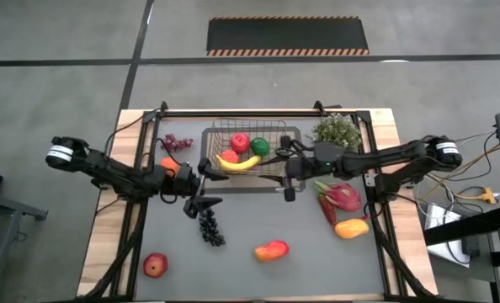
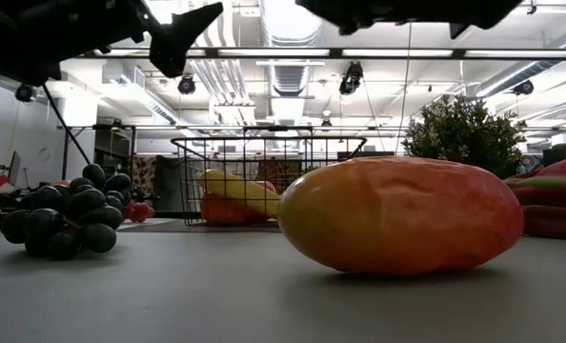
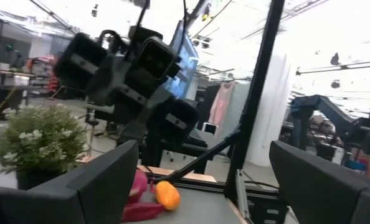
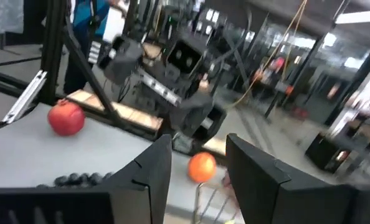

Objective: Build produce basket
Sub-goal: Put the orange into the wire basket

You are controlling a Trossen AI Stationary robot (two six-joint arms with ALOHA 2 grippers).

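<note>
Banana [image 1: 238, 162] in basket [image 1: 271, 129]; grapes [image 1: 210, 226] before it.

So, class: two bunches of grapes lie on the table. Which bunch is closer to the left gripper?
The dark, near-black bunch on the grey mat, just below the left gripper. The reddish-purple bunch lies farther off, at the table's far edge, left of the basket.

Dark arms [image 1: 115, 172]; pale bands, seemingly.
</note>
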